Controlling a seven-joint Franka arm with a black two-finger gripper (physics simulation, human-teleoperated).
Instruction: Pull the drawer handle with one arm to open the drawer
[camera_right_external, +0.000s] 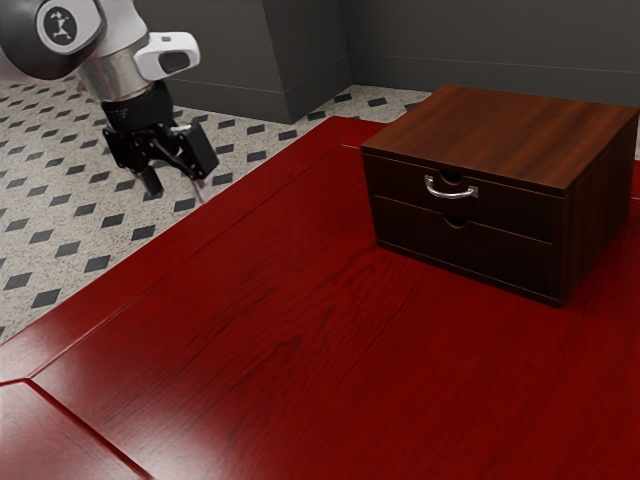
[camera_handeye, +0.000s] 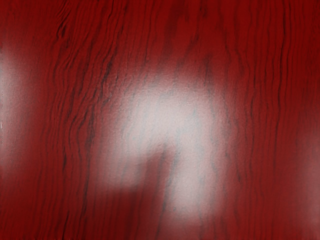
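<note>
A dark wooden cabinet (camera_right_external: 505, 185) with two drawers stands on the red table at the exterior view's right. The upper drawer front (camera_right_external: 470, 195) carries a curved silver handle (camera_right_external: 450, 188) and sits flush with the cabinet. The lower drawer (camera_right_external: 465, 245) also sits flush. My black gripper (camera_right_external: 180, 180) hangs at the exterior view's upper left, well above the table's far left edge and far from the handle. Its fingers (camera_right_external: 152, 182) stand apart with nothing between them, so it is open. The wrist view looks down on red wood grain (camera_handeye: 75, 100) with a pale glare.
The red wooden table (camera_right_external: 300, 340) stretches broad and bare between gripper and cabinet, with a raised border along its left edge. Beyond it lies a patterned tile floor (camera_right_external: 60, 220) and a grey wall (camera_right_external: 290, 50).
</note>
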